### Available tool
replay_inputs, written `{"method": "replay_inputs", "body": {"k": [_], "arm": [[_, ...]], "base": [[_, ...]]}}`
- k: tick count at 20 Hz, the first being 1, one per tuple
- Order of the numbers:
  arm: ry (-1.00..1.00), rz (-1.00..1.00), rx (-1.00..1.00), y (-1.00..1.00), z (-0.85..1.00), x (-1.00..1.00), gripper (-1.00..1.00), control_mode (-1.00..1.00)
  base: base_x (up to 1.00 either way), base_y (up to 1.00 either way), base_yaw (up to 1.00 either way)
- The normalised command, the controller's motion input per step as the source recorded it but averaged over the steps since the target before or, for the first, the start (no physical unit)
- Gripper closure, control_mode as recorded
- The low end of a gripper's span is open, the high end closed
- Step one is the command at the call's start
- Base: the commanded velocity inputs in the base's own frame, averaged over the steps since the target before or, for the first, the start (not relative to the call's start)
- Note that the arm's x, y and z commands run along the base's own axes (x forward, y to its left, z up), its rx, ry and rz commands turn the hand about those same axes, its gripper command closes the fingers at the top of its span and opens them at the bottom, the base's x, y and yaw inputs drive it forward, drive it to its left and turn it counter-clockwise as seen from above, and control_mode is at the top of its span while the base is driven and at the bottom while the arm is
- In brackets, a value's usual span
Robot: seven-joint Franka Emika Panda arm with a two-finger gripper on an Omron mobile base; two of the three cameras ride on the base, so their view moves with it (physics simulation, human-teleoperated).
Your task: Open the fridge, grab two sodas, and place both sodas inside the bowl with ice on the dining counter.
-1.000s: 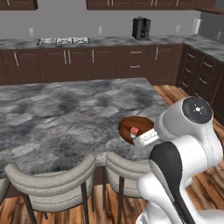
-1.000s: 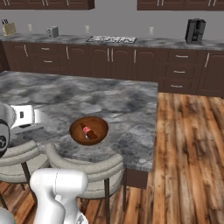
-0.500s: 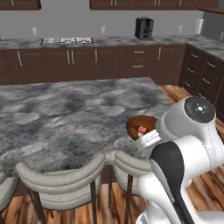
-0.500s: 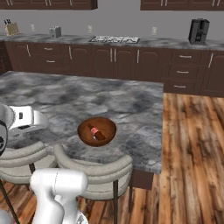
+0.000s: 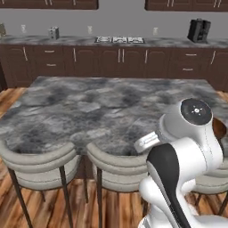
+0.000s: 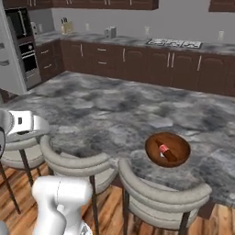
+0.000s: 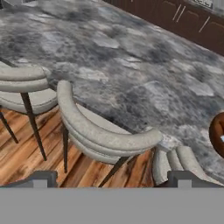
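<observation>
Standing by the large grey-and-black marbled stone dining counter [image 6: 105, 114], the robot looks to be between fetches: one soda delivered, one left to get. The round reddish-brown wooden bowl [image 6: 180, 159] rests on that counter near its stool-side edge, and inside it lies the dark brown bottle with a red label [image 6: 166, 150], on its side. No red can is in the bowl, and the ice cannot be made out among the bowl's contents. In the hand view the rim of the bowl [image 7: 217, 131] is cut off at the right edge.

The two-finger gripper [image 7: 111, 178] hangs over the pale cushioned stools [image 7: 105, 135] tucked under the counter's edge, jaws spread wide and released, with nothing between the dark fingertips [image 7: 43, 177].

The tall light-grey fridge [image 6: 10, 59] shows as a slab beyond the counter's far left end, well apart from the bowl. As I judge it, the next move calls for travel to that fridge, then a reach to the remaining can. Its door seems to stand open from here.
</observation>
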Motion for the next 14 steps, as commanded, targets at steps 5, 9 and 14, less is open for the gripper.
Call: {"method": "replay_inputs", "body": {"k": [5, 9, 14], "arm": [[0.0, 0.0, 0.0, 0.0, 0.0, 0.0, -1.0, 1.0], [0.0, 0.0, 0.0, 0.0, 0.0, 0.0, -1.0, 1.0], [0.0, 0.0, 0.0, 0.0, 0.0, 0.0, -1.0, 1.0]], "base": [[-0.06, 0.93, 0.51], [-0.04, 0.89, 0.52], [0.07, 0.84, 0.46]]}}
